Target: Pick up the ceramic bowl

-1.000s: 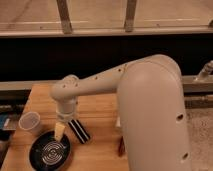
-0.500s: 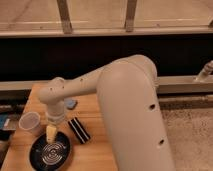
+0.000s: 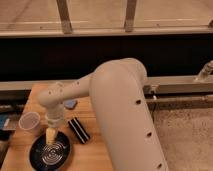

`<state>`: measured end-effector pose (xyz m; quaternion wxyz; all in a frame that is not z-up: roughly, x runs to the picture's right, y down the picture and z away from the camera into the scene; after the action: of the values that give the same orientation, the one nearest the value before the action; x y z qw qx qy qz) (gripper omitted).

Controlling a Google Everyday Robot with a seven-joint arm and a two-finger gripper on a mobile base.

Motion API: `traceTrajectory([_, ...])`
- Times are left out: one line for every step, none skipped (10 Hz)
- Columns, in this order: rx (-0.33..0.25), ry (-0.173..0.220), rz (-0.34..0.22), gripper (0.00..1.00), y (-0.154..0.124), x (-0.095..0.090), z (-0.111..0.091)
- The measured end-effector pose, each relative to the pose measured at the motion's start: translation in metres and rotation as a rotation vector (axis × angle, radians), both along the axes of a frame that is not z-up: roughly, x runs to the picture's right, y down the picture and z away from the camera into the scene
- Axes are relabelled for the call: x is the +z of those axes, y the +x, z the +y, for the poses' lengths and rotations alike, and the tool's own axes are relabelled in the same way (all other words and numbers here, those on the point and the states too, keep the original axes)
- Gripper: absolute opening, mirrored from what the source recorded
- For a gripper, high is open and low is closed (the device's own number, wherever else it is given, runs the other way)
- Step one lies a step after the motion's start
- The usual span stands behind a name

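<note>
The ceramic bowl (image 3: 50, 151) is wide, shallow and black with pale rings inside. It sits at the front left of the wooden table (image 3: 95, 155). My gripper (image 3: 51, 136) hangs from the white arm, pointing down over the bowl's far rim. Its pale fingers reach just into the bowl's upper part.
A small translucent cup (image 3: 29, 120) stands left of the gripper. A black ribbed block (image 3: 79, 130) lies right of the bowl. A bluish object (image 3: 70, 104) lies behind the arm. My white arm (image 3: 122, 115) covers the table's right half. A dark wall and rail run behind.
The arm has swung further left and down. The gripper has dropped from above the bowl's far side to its rim.
</note>
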<state>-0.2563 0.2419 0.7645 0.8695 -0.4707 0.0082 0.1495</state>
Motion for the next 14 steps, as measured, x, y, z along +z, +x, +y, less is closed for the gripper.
traceTrajectory([0.008,-0.015,0.001,0.8,0.0,0.006,0.005])
traceTrajectory([0.017,-0.029,0.002,0.79,0.0,0.011,0.007])
traceTrajectory([0.034,-0.026,0.002,0.75,-0.001,0.012,0.008])
traceTrajectory([0.057,-0.019,0.009,0.66,0.002,0.014,0.01])
traceTrajectory([0.083,-0.003,0.011,0.53,0.005,0.013,0.008])
traceTrajectory([0.091,0.008,0.009,0.45,0.005,0.011,0.008])
traceTrajectory([0.099,0.018,0.005,0.36,0.005,0.009,0.007])
traceTrajectory([0.111,0.025,0.006,0.23,0.007,0.009,0.007])
traceTrajectory([0.118,0.025,0.01,0.15,0.01,0.009,0.007])
traceTrajectory([0.129,0.019,0.012,0.06,0.01,0.009,0.006])
traceTrajectory([0.139,0.013,0.014,0.01,0.011,0.007,0.005])
traceTrajectory([0.146,0.018,0.012,0.0,0.01,0.004,0.0])
traceTrajectory([0.156,0.029,0.016,0.0,0.011,0.001,-0.007])
traceTrajectory([0.173,0.051,0.027,0.0,0.015,-0.005,-0.024])
